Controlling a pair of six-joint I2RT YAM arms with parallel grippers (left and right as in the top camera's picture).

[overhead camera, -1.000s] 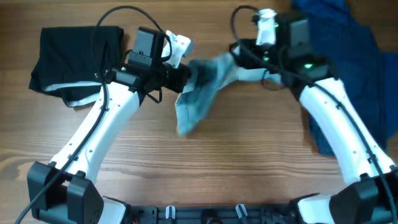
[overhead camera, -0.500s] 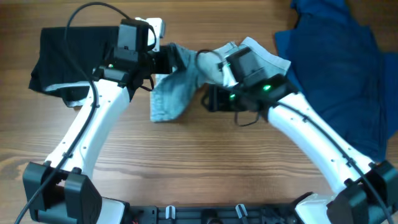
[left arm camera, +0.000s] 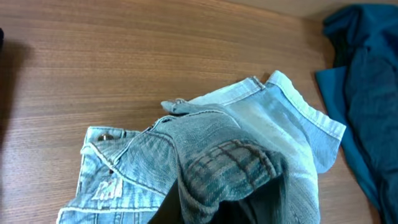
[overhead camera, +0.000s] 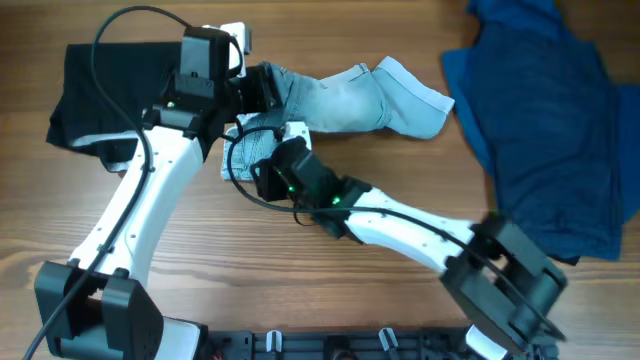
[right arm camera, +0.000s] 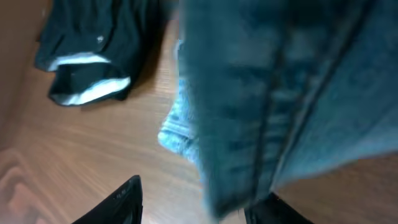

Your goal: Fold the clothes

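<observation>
The pale-blue denim shorts (overhead camera: pixel 350 98) lie stretched across the back middle of the table, with one leg end at the right. My left gripper (overhead camera: pixel 262 92) is shut on a bunched fold of them at their left end; the left wrist view shows the denim (left arm camera: pixel 236 143) wrapped over the jaws (left arm camera: pixel 231 210). My right gripper (overhead camera: pixel 256 160) reaches far left, under the shorts' left part. In the blurred right wrist view its fingers (right arm camera: pixel 199 190) stand wide apart with denim (right arm camera: pixel 267 93) hanging between them. The black white-trimmed garment (overhead camera: pixel 110 95) lies at the far left. The dark blue garment (overhead camera: pixel 550 120) lies at the right.
The right arm (overhead camera: pixel 420 235) stretches diagonally across the wooden table (overhead camera: pixel 300 290) from the front right. The left arm (overhead camera: pixel 150 200) rises along the left side, next to the black garment. The dark blue garment also shows in the left wrist view (left arm camera: pixel 373 93).
My left gripper has pulled the shorts left and toward the back. My right arm has swung far left and now sits below their left part.
</observation>
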